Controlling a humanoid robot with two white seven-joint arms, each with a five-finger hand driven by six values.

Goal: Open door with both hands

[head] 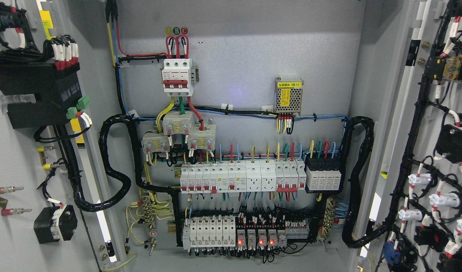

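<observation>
Doors stand swung wide on both sides of the cabinet, so the whole inside is on show. The left door (pixel 15 151) fills the left edge, its inner face carrying a black box (pixel 36 94) with red-and-white tipped wires, green plugs and a smaller black block (pixel 55 223) lower down. The right door (pixel 442 151) fills the right edge, its inner face hung with black cable runs, white-capped parts and black blocks.

Between them sits the grey back panel (pixel 238 49). A white three-pole breaker (pixel 177 75) is fixed near the top, fed by red looped wires. To its right is a small perforated metal box with a yellow label (pixel 289 95). Lower down runs a long row of white switches (pixel 242 177), ending in a black block (pixel 324 173) at its right. Beneath that is a second row (pixel 246 230), where three small red lights glow. Thick black cable bundles (pixel 113 166) loop from the panel toward each door.

Neither of the robot's arms nor either hand shows anywhere from the head camera, so I cannot tell how the fingers are set.
</observation>
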